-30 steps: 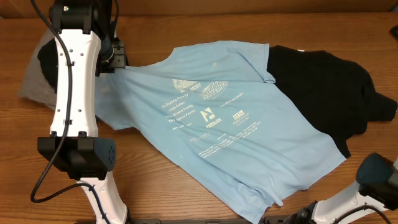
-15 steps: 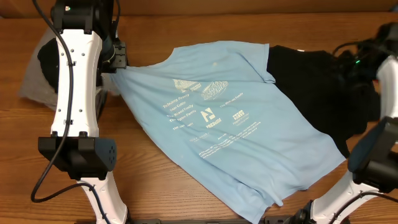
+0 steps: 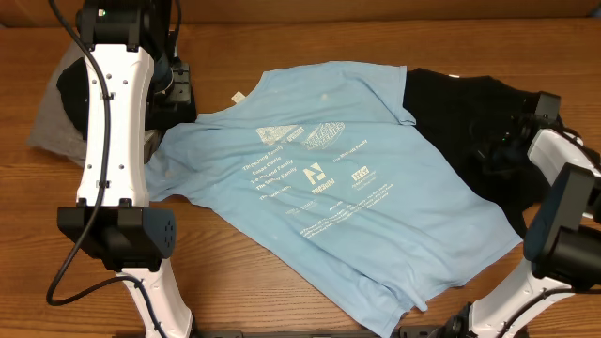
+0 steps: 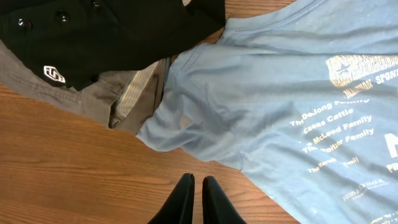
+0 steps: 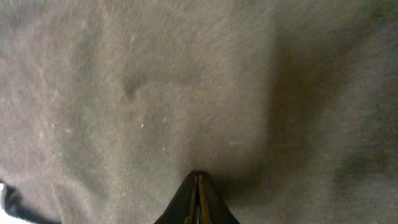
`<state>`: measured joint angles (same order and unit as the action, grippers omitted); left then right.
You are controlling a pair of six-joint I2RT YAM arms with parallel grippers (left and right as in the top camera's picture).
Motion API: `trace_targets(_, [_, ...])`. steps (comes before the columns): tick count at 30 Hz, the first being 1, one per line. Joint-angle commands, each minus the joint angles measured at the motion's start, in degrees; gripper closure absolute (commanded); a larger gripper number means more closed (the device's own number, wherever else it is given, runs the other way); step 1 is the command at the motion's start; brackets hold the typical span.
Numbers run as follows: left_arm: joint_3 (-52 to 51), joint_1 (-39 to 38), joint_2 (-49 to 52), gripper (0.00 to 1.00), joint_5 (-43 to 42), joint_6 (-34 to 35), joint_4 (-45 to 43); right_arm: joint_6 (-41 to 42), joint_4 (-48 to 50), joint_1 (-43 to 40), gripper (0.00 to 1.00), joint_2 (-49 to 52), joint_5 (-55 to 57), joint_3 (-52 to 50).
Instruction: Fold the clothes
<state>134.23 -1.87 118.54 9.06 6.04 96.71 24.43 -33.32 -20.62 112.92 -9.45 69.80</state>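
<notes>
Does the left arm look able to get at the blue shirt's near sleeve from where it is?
Probably yes. The left gripper hangs just off the light blue shirt at its sleeve, with only bare table between; nothing lies on the sleeve.

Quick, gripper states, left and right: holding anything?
Left gripper: almost shut, empty, beside the light blue shirt.
Right gripper: shut, tips against the black shirt; pinching it or not, cannot tell.
</notes>
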Motion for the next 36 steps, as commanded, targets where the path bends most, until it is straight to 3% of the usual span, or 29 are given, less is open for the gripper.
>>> trace_targets(1, [0.87,0.00,-0.92,0.90,0.52,0.15,0.11,1.62,0.70,-0.57,0.96,1.77,8.46,-1.57])
trace_targets(8, [0.87,-0.02,-0.92,0.87,-0.20,0.17,0.04,8.44,-0.66,-9.57,0.96,4.11,21.73,-0.70])
trace_targets(14, [0.39,-1.27,-0.70,0.64,-11.67,-5.62,-3.52,4.39,-3.50,-19.08,0.96,4.11,15.19,5.84])
trace_targets(17, [-1.42,-3.23,-0.66,0.56,-15.43,-6.60,-8.02,2.43,-4.98,-20.85,0.96,4.11,14.73,7.69])
trace_targets(21, [-6.64,-7.30,-0.63,0.44,-21.99,-13.09,-16.92,0.63,-4.94,-21.14,0.96,4.11,12.11,8.00])
trace_targets(25, [-14.47,-12.11,0.42,0.31,-21.22,-15.06,-26.40,0.66,-5.03,-20.48,0.96,4.11,12.09,8.00])
trace_targets(29, [-18.82,-14.78,4.24,0.27,-12.87,-13.07,-33.46,0.66,-5.79,-20.44,0.96,4.11,12.09,7.98])
trace_targets(36, [-19.08,-14.84,13.77,0.23,-8.72,-13.11,-39.78,0.68,-6.91,-20.44,0.96,4.11,11.58,7.96])
